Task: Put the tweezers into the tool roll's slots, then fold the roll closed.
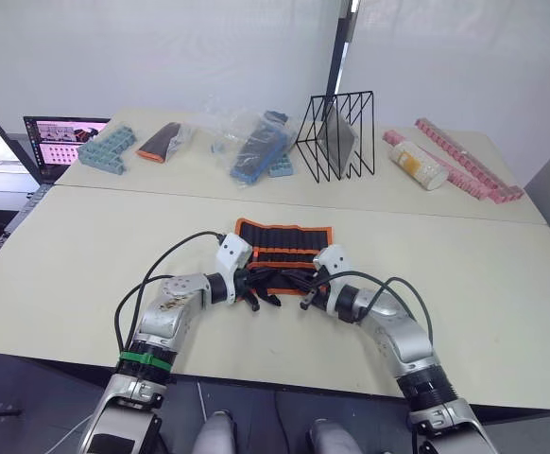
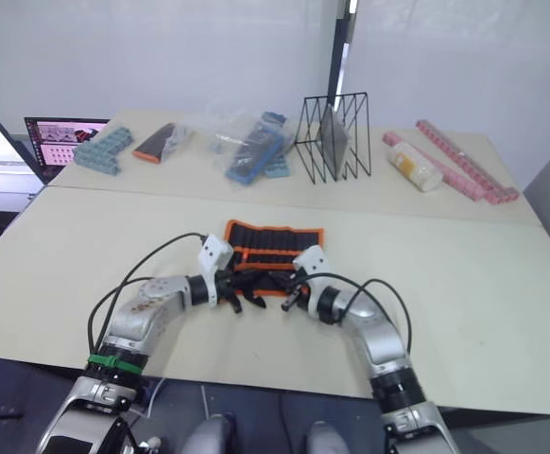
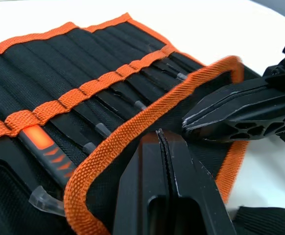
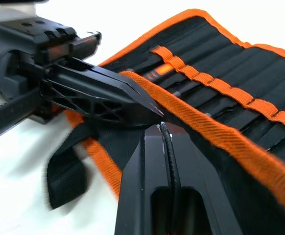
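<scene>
Tool roll: the black tool roll (image 1: 284,248) with orange edging lies open on the pale worktop (image 1: 86,274), near its front edge, its near flap lifted and partly folded up over the inner face.
Left gripper: the left gripper (image 3: 163,134) has its fingers shut against the black cloth of that near flap.
Right gripper: the right gripper (image 4: 160,128) has its fingers shut tight against the same cloth, its tips just beside the left's.
Tweezers: slim dark tweezers (image 3: 132,103) sit tucked in the slots (image 3: 64,63), their ends poking out below the orange band.
Strap: a black strap (image 4: 66,169) trails on the worktop beside the roll's near corner.
Background: a black wire rack (image 1: 336,137) stands on the far worktop.
</scene>
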Motion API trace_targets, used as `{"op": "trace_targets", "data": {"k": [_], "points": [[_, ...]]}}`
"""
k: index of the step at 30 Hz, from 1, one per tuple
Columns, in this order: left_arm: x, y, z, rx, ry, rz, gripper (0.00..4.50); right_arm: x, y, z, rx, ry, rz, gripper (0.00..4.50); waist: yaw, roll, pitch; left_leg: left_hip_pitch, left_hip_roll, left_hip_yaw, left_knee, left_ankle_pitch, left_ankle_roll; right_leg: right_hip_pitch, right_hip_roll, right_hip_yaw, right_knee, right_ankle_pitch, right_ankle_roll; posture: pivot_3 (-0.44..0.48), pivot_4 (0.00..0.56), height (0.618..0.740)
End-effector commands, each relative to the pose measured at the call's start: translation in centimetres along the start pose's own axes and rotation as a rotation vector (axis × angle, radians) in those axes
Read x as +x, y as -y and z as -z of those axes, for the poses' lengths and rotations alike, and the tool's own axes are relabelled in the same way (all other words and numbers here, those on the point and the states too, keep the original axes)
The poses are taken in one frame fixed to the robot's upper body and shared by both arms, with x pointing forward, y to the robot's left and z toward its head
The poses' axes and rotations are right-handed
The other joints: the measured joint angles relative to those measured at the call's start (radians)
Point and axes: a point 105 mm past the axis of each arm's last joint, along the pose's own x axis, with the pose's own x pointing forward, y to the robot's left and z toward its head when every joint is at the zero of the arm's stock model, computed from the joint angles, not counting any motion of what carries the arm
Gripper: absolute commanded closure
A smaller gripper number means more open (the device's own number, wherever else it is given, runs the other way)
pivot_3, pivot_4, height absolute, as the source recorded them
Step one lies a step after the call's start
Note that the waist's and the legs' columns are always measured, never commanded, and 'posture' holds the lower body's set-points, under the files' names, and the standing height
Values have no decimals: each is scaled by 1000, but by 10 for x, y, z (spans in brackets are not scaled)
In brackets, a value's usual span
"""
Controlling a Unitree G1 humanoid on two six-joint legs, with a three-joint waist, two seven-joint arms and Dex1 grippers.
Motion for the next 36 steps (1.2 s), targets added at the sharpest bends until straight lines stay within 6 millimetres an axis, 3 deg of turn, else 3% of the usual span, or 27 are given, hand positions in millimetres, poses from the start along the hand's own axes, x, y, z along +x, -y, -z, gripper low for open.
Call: {"op": "trace_targets", "data": {"k": [1,8,14,21,32,36], "points": [[-2,-12,4,18,-6,-46,4500,-4,18,3,-20,11,101,4484,0,0,0,0,0,0,0,0,0,0,0,0,0,0,0,0,150,734],[-17,-28,42,7,-79,-126,4500,-13,31,16,40,34,267,4484,-4,2,-5,3,0,0,-1,0,0,2,0,0,0,0,0,0,150,734],[-27,-41,31,2,13,-193,4500,-21,41,29,54,-3,351,4484,-8,2,-6,21,1,1,-7,0,0,17,0,1,-6,0,0,0,150,734],[-37,-46,20,-5,70,-218,4500,-24,49,30,73,-5,392,4484,-4,2,-6,21,1,1,-7,0,0,19,0,1,-7,0,0,0,150,734],[-53,-43,-29,68,174,-198,4500,-39,54,-27,28,175,331,4484,0,2,-4,13,0,1,-8,0,0,13,-1,1,-9,0,0,0,150,734],[-55,-40,-39,110,162,-173,4500,-45,51,-39,34,196,296,4484,-3,2,-4,11,0,1,-10,0,0,11,-1,1,-9,0,0,0,150,734]]}}
